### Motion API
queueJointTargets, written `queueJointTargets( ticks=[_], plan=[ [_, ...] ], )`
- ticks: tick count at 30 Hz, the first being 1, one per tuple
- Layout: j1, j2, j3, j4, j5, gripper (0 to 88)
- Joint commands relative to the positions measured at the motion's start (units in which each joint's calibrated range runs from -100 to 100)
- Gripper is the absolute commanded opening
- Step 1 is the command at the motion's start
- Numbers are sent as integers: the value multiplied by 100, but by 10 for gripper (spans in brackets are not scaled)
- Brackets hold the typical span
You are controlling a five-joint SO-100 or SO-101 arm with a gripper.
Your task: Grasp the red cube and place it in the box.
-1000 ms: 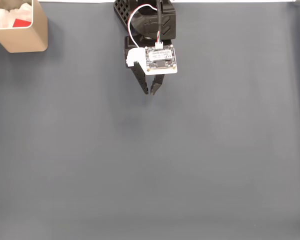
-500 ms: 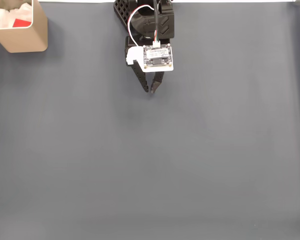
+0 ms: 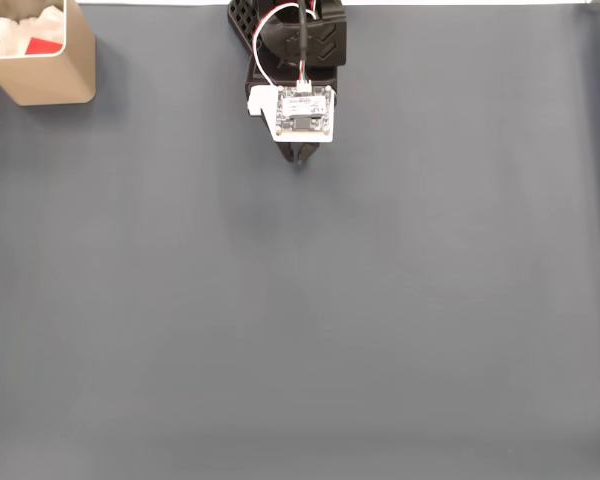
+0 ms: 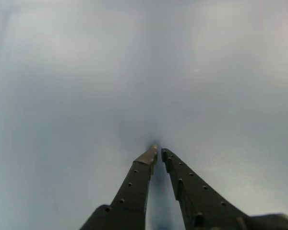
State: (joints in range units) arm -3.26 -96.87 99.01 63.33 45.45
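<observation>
Gripper [image 3: 299,160]: you are looking at it near 12 o'clock of the fixed view, its two dark tips poking out below the white circuit board [image 3: 303,110]. In the wrist view the gripper [image 4: 158,152] is rising from 6 o'clock, its fingers [image 4: 134,184] drawn together with only a thin slit between the tips, and nothing is sitting between them.

Red cube [image 3: 44,46]: you are seeing it as a small red patch inside the box at 10 o'clock of the fixed view, well apart from the gripper. It is lying against the white paper filling [image 3: 20,32].

Box [image 3: 50,78]: tan, thin-walled, it is standing in the upper left corner of the fixed view with its top cut by the frame edge.

Arm [image 3: 298,35]: the black body is hanging at 12 o'clock in the fixed view, with red and white wires [image 3: 270,30] looping down to the board.

Mat [image 3: 360,320]: a dark grey-blue surface is spreading across the fixed view. In the wrist view the mat [image 4: 86,76] is appearing as a blurred pale grey field beyond the fingertips.

View difference: the fixed view is giving you the box, cube and arm; the wrist view is giving you the near-touching fingertips.
</observation>
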Motion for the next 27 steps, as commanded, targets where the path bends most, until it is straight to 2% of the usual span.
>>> queueJointTargets(
  ticks=[1,16,27],
  plan=[
    [106,-165,81,315,-15,0],
    [135,-295,81,1167,5,2],
    [135,-295,81,1167,24,2]
  ],
)
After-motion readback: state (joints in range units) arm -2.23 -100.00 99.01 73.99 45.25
